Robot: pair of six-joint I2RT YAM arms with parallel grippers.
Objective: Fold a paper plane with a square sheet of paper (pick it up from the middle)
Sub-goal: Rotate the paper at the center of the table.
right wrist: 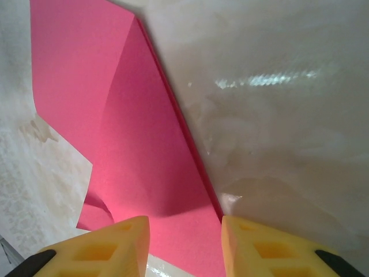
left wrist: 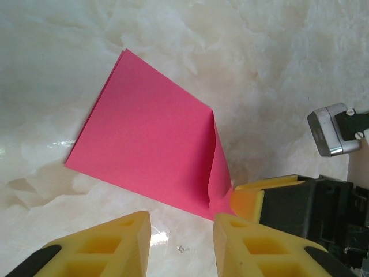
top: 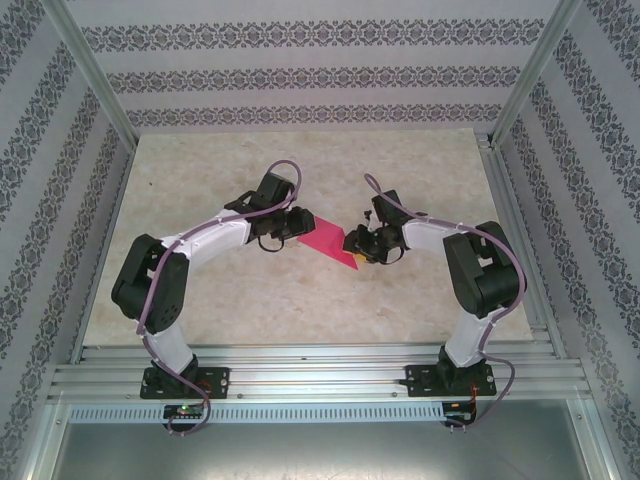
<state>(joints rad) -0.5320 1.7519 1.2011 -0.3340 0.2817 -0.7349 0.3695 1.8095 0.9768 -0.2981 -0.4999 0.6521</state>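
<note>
The magenta-pink sheet of paper [top: 326, 241] lies on the table between the two grippers, folded into a layered wedge rather than a narrow dart-shaped paper plane. In the left wrist view the paper [left wrist: 144, 144] lies flat with one flap [left wrist: 218, 173] standing up at its right corner. My left gripper [left wrist: 181, 222] is open just short of the paper's near edge, with bare table between its fingers. My right gripper [right wrist: 183, 225] is open above the paper [right wrist: 144, 150], its yellow fingers either side of the creased edge. Its finger [left wrist: 253, 196] touches the raised flap.
The marble-patterned table top [top: 300, 170] is ringed by an aluminium frame [top: 320, 375] and patterned walls. The two arms curve in from the near edge and meet at the centre. A silver part of the right arm [left wrist: 331, 130] shows beside the paper.
</note>
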